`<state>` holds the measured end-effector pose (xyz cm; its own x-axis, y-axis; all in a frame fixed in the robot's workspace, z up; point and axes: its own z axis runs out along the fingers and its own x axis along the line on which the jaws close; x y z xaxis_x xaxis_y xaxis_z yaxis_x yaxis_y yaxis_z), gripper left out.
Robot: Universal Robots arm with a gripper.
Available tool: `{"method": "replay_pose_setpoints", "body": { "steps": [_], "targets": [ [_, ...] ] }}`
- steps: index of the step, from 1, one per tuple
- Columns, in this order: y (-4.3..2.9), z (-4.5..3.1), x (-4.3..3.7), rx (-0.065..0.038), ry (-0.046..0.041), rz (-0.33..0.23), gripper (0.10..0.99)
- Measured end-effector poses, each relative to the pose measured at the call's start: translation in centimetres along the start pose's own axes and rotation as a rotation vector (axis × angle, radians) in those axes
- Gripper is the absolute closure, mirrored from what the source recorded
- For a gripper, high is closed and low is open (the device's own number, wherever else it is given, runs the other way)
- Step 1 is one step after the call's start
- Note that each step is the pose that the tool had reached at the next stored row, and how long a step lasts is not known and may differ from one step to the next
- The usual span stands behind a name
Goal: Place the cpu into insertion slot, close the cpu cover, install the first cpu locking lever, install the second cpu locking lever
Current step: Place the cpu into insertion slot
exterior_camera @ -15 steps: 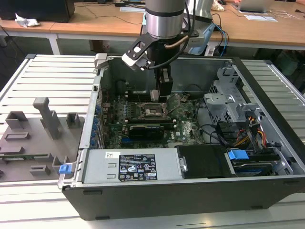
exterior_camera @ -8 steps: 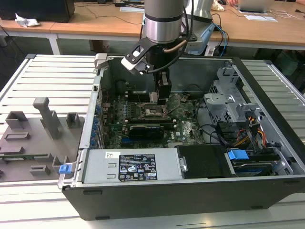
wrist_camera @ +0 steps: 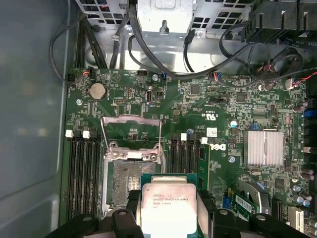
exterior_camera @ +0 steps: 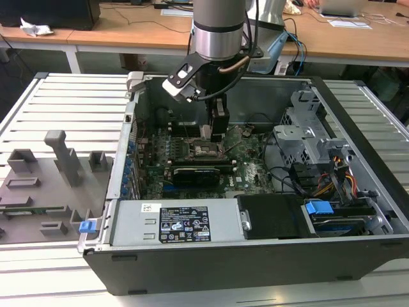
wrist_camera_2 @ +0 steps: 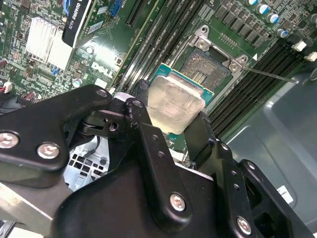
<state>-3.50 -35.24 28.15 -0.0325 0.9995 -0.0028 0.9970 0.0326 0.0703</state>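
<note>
Silver-topped cpu (wrist_camera: 166, 208) is gripped by its edges in the jaws, hovering flat just beside the bare slot (wrist_camera: 126, 181), whose cover (wrist_camera: 131, 119) lies flipped open on the side away from the cpu.

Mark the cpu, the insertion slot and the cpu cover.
cpu (wrist_camera: 167, 208): first wrist view, middle of its silver top.
insertion slot (wrist_camera: 127, 181): first wrist view, its dark contact field.
cpu cover (wrist_camera: 131, 119): first wrist view, outer bar of the open frame.
</note>
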Motion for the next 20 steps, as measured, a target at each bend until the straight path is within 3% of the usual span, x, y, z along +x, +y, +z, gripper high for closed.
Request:
{"method": "replay_pose_setpoints", "body": {
  "steps": [20],
  "targets": [
    [-0.17, 1.30, 0.01, 0.000, -0.0001, 0.000, 0.549]
  ]
}}
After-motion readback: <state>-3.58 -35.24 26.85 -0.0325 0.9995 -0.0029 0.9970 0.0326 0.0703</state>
